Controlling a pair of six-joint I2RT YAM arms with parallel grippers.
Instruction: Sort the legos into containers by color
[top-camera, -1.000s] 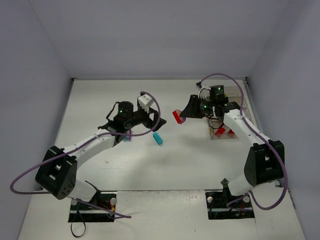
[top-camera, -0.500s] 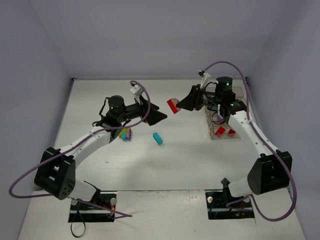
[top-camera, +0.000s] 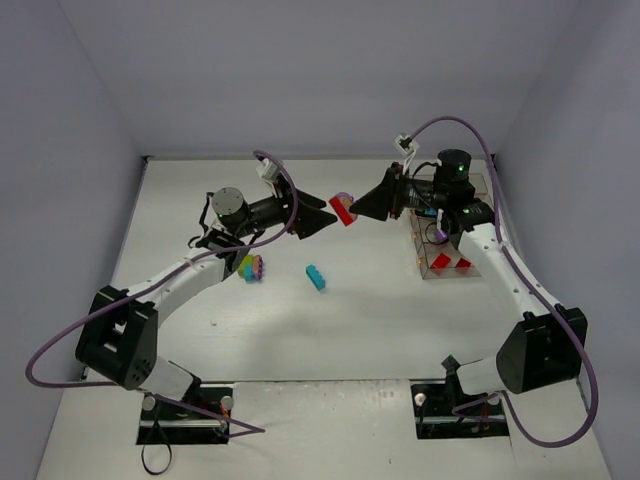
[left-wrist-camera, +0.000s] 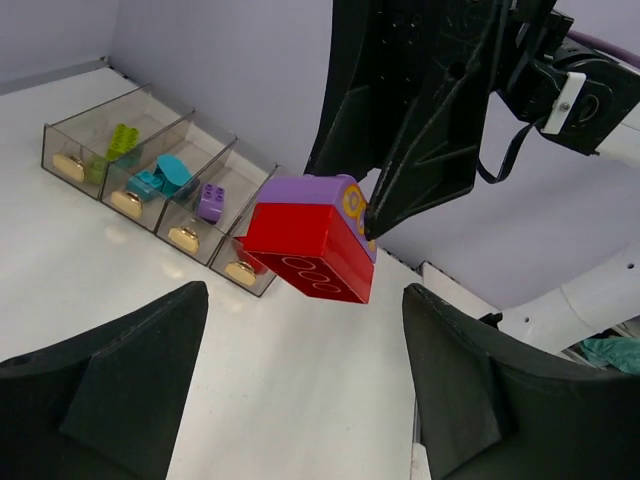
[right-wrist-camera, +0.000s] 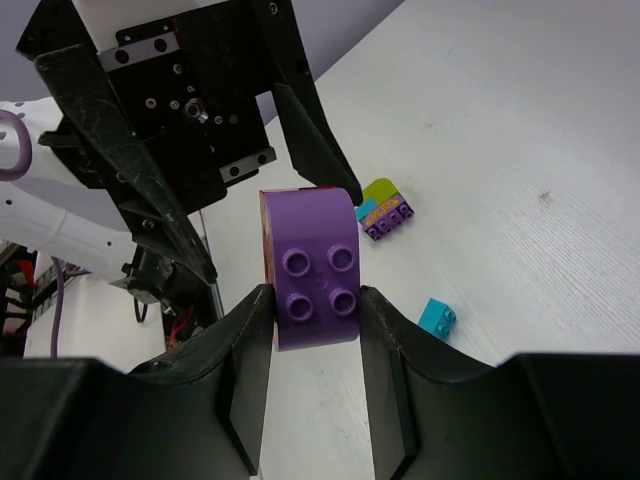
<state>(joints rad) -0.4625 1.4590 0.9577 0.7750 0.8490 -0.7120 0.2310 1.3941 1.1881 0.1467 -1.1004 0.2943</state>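
Currently your right pincer (top-camera: 360, 212) is clamped on a two-brick plastic clump (top-camera: 343, 208), a purple lego joined to a red one. It holds the clump in the air above the white table (top-camera: 350, 330), at about 1 o'clock from the table's middle. In the right wrist view the purple half, four studs towards the camera, is squeezed between both fingers (right-wrist-camera: 240, 350).

Your left pincer (top-camera: 325, 217) faces the clump from its 9 o'clock side with the jaws spread wide. In the left wrist view its two fingers sit well apart, one on either side below the clump, and do not touch it.

On the table a single teal-blue plastic brick (top-camera: 316, 277) lies near the middle. At its 9 o'clock, apart from it, sits a small multicolour clump (top-camera: 250, 267) of lime, teal and purple bricks.

The row of four clear brownish plastic bins (top-camera: 430, 272) stands at 3 o'clock on the table, partly hidden under your right arm. In the left wrist view, counting from the left, the bins hold lime green bricks (left-wrist-camera: 122, 140), teal bricks (left-wrist-camera: 160, 177) and a purple brick (left-wrist-camera: 210, 200). The fourth shows a bit of red, mostly hidden behind the held clump.
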